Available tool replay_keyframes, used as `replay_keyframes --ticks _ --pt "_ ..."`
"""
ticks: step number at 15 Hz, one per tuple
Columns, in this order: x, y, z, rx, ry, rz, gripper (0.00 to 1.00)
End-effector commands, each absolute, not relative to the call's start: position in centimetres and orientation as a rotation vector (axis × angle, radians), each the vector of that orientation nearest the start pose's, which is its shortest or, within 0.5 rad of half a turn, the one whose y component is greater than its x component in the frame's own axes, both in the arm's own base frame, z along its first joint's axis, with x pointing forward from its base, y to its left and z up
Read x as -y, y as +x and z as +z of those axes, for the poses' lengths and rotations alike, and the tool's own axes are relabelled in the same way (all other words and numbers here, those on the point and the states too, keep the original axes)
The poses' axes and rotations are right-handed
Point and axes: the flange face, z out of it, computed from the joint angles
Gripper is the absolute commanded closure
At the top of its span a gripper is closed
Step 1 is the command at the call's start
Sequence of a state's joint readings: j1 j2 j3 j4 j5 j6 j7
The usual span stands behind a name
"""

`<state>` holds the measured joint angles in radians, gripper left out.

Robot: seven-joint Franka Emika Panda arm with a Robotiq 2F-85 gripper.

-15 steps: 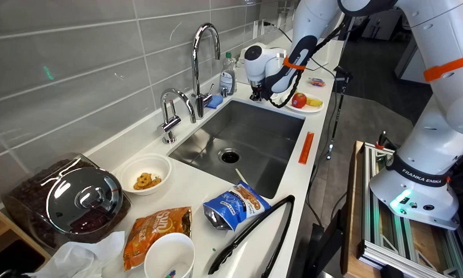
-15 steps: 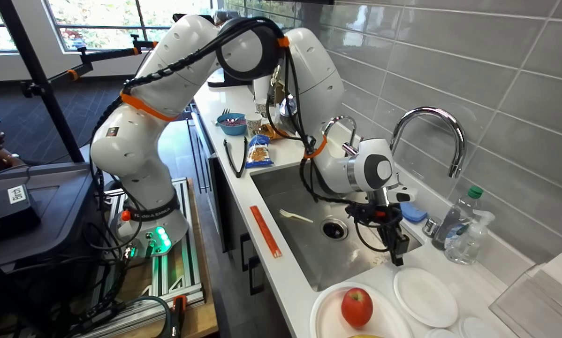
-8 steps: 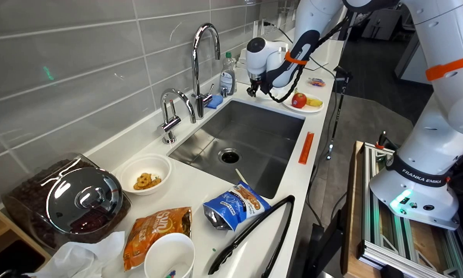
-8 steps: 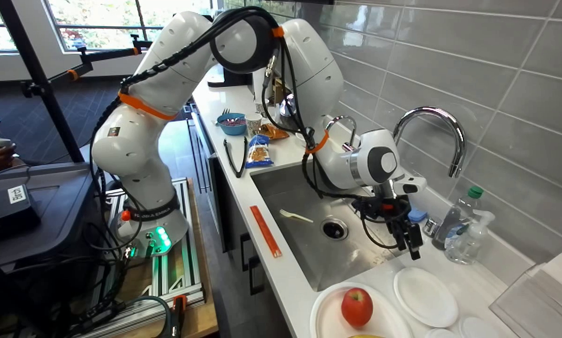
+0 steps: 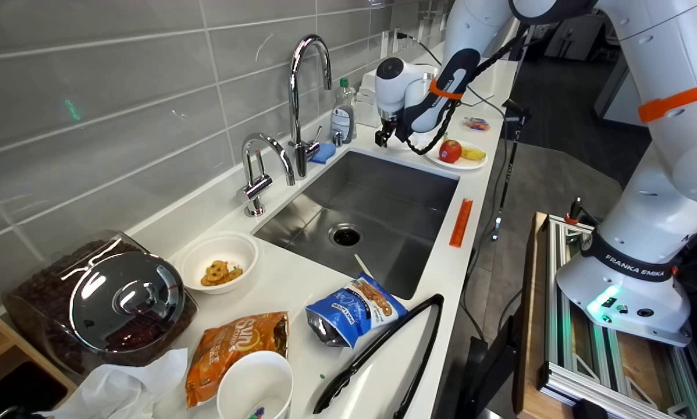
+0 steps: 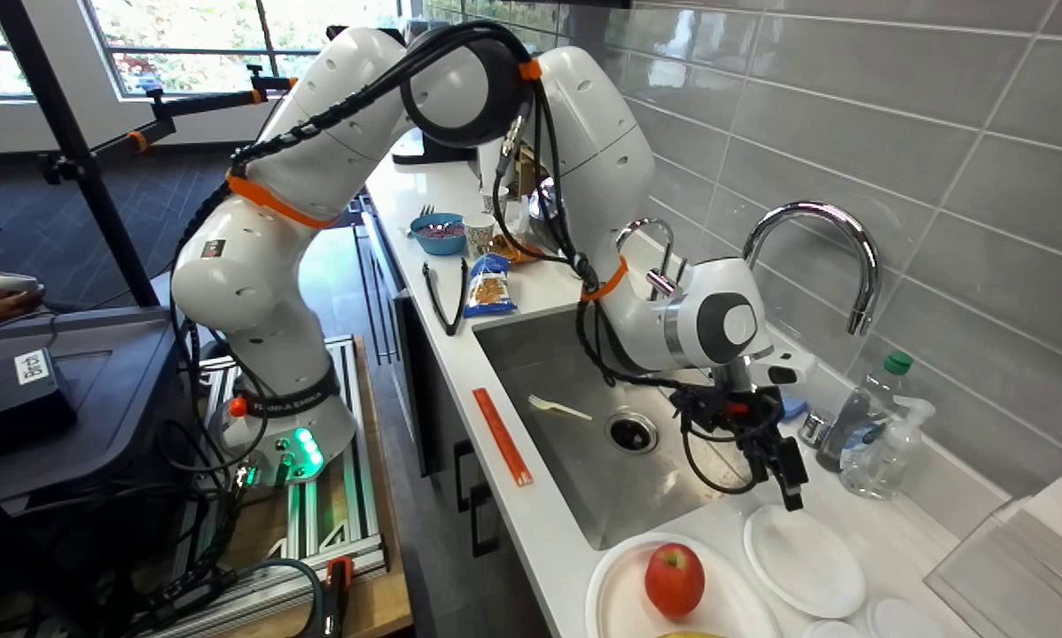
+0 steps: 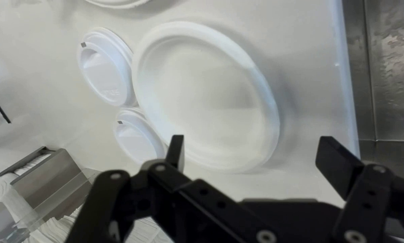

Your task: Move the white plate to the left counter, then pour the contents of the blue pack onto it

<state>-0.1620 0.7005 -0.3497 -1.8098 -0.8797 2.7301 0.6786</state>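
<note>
Plate [image 7: 205, 97] looks light and probably bends if squeezed; from here I'd pinch the raised rim [image 7: 272, 118]. The gripper [image 7: 252, 148] gapes near it, holding nothing.

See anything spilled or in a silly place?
Yes, two things. A pale fork lies in the sink near the drain, as if dropped. A tiny green speck lies on the counter beside the black tongs, maybe a crumb, but too small to tell.
</note>
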Motion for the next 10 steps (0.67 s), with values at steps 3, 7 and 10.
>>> replay_keyframes --ticks 3,7,10 --pt "29.6 60.5 16.9 0.406 2.492 0.294 0.02" --pt "30.2 60.7 16.2 0.426 2.494 0.281 0.28" --pt "30.6 60.8 15.6 0.434 2.501 0.263 0.47"
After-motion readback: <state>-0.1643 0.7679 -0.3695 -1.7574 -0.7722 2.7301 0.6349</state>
